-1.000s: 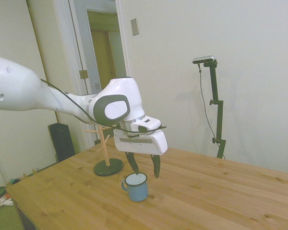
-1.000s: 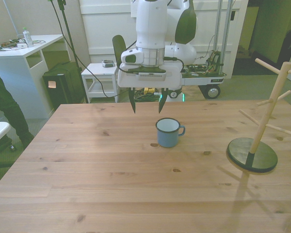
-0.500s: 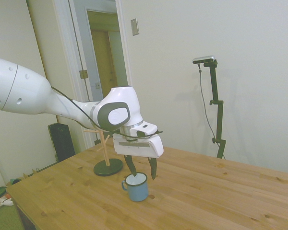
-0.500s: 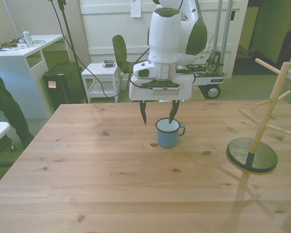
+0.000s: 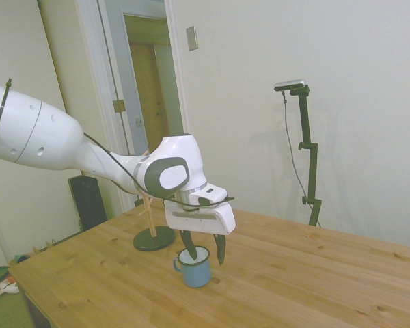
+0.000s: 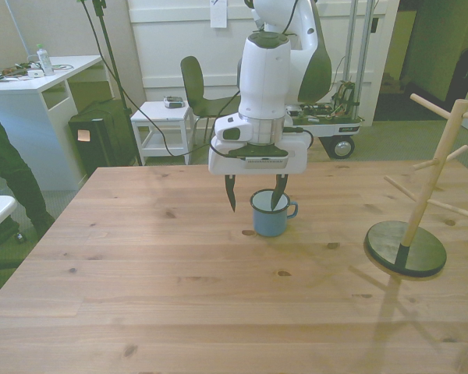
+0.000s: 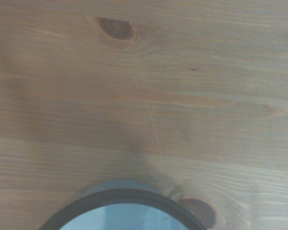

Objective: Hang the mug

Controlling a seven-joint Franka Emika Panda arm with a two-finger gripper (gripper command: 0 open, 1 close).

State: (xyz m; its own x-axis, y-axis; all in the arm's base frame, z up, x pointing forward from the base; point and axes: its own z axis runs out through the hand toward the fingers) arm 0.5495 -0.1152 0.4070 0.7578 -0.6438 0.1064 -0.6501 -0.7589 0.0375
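In your side view, the white arm [image 5: 68, 147] reached in from the left and its gripper [image 5: 205, 247] hung low over the light-blue enamel mug [image 5: 193, 266], which stood upright on the wooden table [image 5: 294, 280]. You could see the two dark fingers spread about a mug's width apart and gripping nothing; one finger [image 5: 188, 244] dipped at the mug's rim, seemingly just inside it, and the other hung down on the mug's right, outside the wall. Behind the arm, further left on the table, the wooden mug tree [image 5: 152, 229] stood on its dark round base, well apart from the mug. In your front view, the gripper [image 6: 255, 192] was again wide open and empty: the finger on the front view's right [image 6: 278, 191] pointed down into the mug's white inside, while the other finger hung clear of the mug on the front view's left, above bare wood. The mug [image 6: 271, 214] sat near the middle of the table [image 6: 140, 280] with its loop handle turned toward the front view's right. The mug tree [image 6: 430, 195] stood near the table's edge on the front view's right, with bare pegs. In your wrist view, only a curved stretch of the mug's dark rim [image 7: 120, 197] showed, blurred, against knotty table planks [image 7: 182, 96].
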